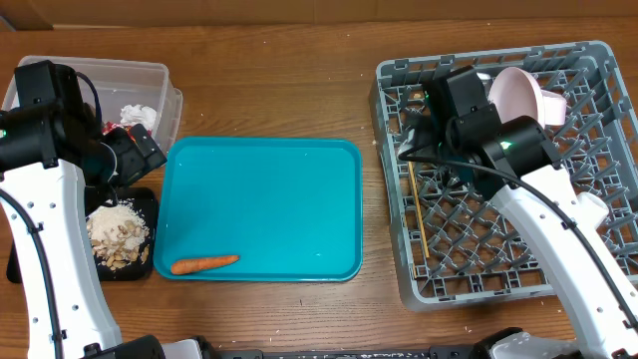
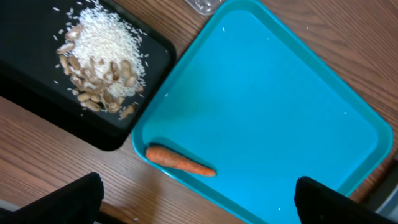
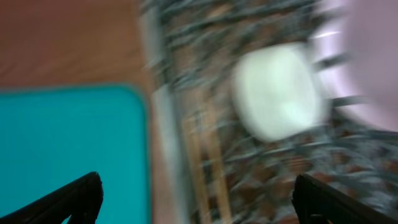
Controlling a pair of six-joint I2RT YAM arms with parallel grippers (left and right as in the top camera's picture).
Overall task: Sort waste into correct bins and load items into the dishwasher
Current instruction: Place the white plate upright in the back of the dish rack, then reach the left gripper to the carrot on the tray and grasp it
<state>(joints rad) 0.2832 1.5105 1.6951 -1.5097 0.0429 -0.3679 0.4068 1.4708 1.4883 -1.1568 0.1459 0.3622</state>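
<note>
An orange carrot (image 1: 203, 263) lies at the front left of the teal tray (image 1: 269, 199); it also shows in the left wrist view (image 2: 180, 161). Beige food scraps (image 1: 118, 234) (image 2: 102, 62) are piled in the black tray (image 1: 150, 199). A white tissue (image 1: 140, 114) and a red wrapper (image 1: 112, 130) lie in the clear tub (image 1: 110, 72). My left gripper (image 1: 135, 158) (image 2: 199, 205) is open and empty above the black tray's far edge. The grey rack (image 1: 498, 269) holds a pink bowl (image 1: 518, 92), a white cup (image 3: 280, 99) and chopsticks (image 1: 417, 214). My right gripper (image 1: 414, 135) (image 3: 199, 199) is open and empty over the rack's left edge.
The right wrist view is blurred; it shows the teal tray's corner (image 3: 68, 149) and the chopsticks (image 3: 208, 162) by the rack's wall. Bare wooden table lies between the tray and the rack, and along the front edge.
</note>
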